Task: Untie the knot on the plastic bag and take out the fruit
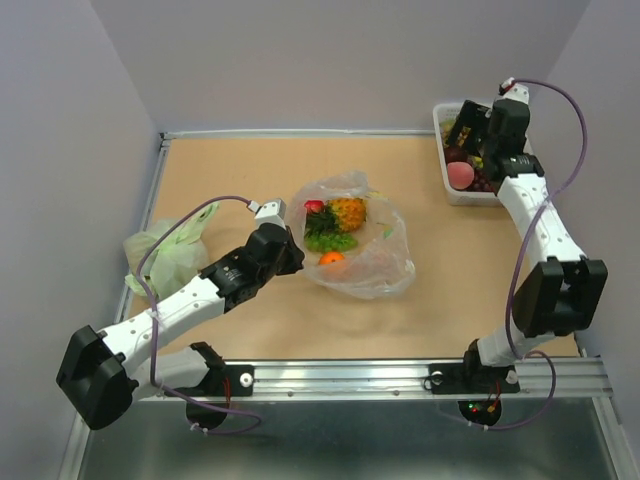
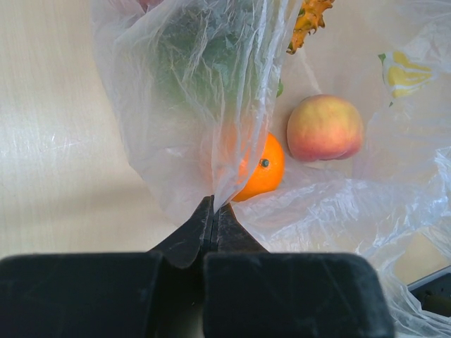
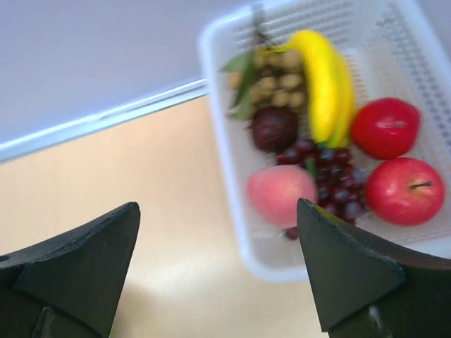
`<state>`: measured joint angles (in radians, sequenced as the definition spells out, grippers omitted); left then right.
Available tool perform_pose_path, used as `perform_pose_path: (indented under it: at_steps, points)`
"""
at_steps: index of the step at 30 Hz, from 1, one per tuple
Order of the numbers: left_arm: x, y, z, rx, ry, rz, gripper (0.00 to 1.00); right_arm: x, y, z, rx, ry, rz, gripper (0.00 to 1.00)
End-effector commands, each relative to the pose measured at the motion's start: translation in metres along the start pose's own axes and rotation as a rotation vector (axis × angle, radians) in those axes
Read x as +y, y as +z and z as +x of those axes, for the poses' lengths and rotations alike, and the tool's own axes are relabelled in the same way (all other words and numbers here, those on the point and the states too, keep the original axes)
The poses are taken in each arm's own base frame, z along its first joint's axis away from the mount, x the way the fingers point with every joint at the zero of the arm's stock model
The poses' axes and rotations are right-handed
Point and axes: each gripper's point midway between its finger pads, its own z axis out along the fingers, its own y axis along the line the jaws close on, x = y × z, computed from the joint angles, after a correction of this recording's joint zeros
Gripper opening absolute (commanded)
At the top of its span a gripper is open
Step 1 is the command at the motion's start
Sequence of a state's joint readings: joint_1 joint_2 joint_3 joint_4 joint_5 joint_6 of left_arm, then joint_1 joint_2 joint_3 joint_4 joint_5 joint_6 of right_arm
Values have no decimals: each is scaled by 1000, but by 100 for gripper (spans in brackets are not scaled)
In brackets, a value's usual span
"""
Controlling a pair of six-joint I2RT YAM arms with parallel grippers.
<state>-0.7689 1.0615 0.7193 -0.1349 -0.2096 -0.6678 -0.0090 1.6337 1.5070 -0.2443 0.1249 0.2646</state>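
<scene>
The left end effector (image 2: 213, 211) is clenched on a fold of the plastic bag (image 2: 183, 105) at its left edge. The orange (image 2: 262, 172) and 1 peach (image 2: 324, 128) lie inside, just beyond the pinch. The right end effector (image 3: 218, 211), spread and empty, hangs well right of the bag over the basket (image 3: 224, 151). A hard tug could tear the thin film or pull it free, collapsing the mouth or rolling either fruit onto the worktop (image 1: 240, 170).

The plastic bag (image 1: 385, 270) clear, colourless; pineapple (image 1: 349, 211) orange-yellow, green crown; orange (image 2: 266, 172) bright orange; peach (image 2: 324, 128) pink over yellow; basket (image 3: 227, 169) white, perforated grid; banana (image 3: 325, 77) yellow; grapes (image 3: 335, 179) dark purple; table (image 1: 240, 170) tan; second bag (image 1: 170, 245) pale green.
</scene>
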Motion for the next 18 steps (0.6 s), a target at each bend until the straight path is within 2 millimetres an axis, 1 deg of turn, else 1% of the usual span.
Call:
perform_pose_path:
  at_steps: [1, 2, 3, 4, 5, 6, 7, 8, 9, 10, 11, 13, 14, 16, 17, 18]
  points:
    - [-4, -2, -4, -14, 15, 12, 1, 90, -70, 6, 2, -88, -319, 93]
    - [-3, -1, -4, -12, 14, 10, 1, 122, -88, 23, 27, -144, -396, 91]
    - [-3, 0, -3, -10, 14, 7, 1, 133, -105, 32, 39, -162, -426, 90]
    - [-3, 1, -3, -7, 13, 4, 1, 144, -117, 42, 57, -181, -452, 88]
    - [-3, 1, -3, -7, 14, 2, 1, 169, -140, 61, 86, -214, -525, 86]
    - [-3, 2, -3, -7, 14, 0, 1, 176, -150, 80, 119, -236, -552, 84]
    - [-3, 3, -3, -5, 16, -2, 1, 183, -169, 84, 116, -243, -589, 80]
    - [-3, 3, -3, -6, 18, -5, 1, 200, -191, 108, 155, -262, -655, 78]
    - [-2, 4, -3, -5, 19, -10, 1, 206, -204, 118, 173, -268, -687, 74]
    - [-2, 4, -3, -4, 21, -13, 1, 207, -218, 119, 162, -269, -696, 68]
    - [-1, 5, -3, -3, 22, -18, 1, 223, -242, 135, 185, -287, -761, 65]
    - [0, 6, -2, -2, 25, -21, 1, 232, -264, 154, 214, -306, -812, 61]
    - [-1, 6, -2, -1, 25, -20, 1, 242, -284, 167, 226, -335, -862, 60]
    - [-1, 7, -1, 8, 27, -21, 1, 250, -297, 179, 227, -365, -883, 59]
    - [-2, 7, -1, 9, 26, -18, 1, 254, -302, 192, 239, -391, -886, 59]
    - [-2, 8, 0, 13, 27, -18, 1, 257, -303, 198, 243, -398, -891, 59]
